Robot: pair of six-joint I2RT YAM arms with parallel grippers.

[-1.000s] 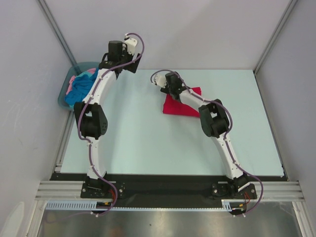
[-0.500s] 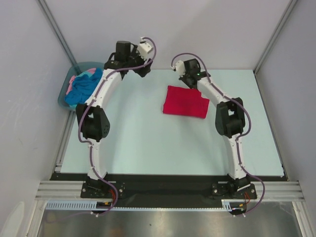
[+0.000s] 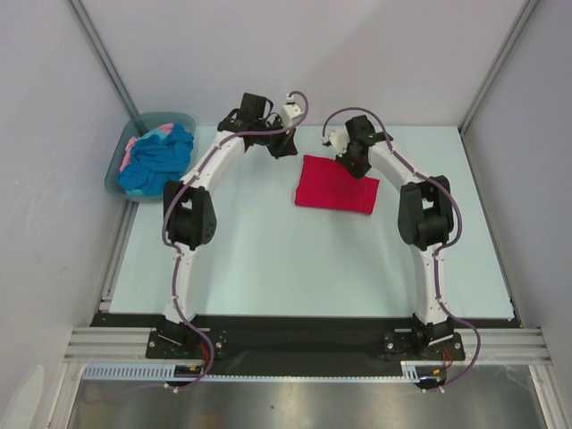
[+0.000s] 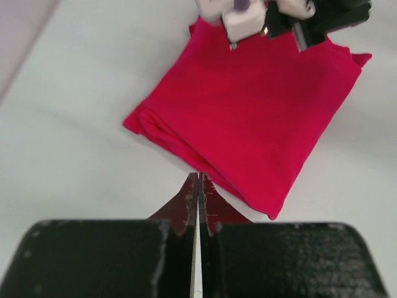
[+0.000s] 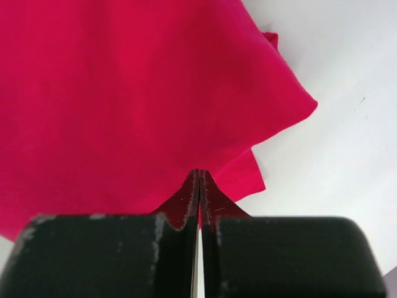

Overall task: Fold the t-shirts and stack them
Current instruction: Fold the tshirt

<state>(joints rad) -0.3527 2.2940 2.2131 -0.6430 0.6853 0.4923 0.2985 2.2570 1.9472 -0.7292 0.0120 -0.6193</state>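
Only the overhead view shows the turquoise t-shirt (image 3: 161, 159) in the tub (image 3: 114, 179), upper left. The folded red t-shirt (image 3: 335, 183) lies on the surface (image 3: 268, 259), upper centre. The left fingers (image 4: 189, 202) are closed in the air and the right fingers (image 5: 208, 198) are closed at its upper edge.

No writing, label, brand mark or number was legible anywhere in the overhead or wrist-camera views.

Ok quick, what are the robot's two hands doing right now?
Left hand: closed, in the air near the red t-shirt; it holds nothing.
Right hand: closed, over the red t-shirt; can't tell if it holds any.
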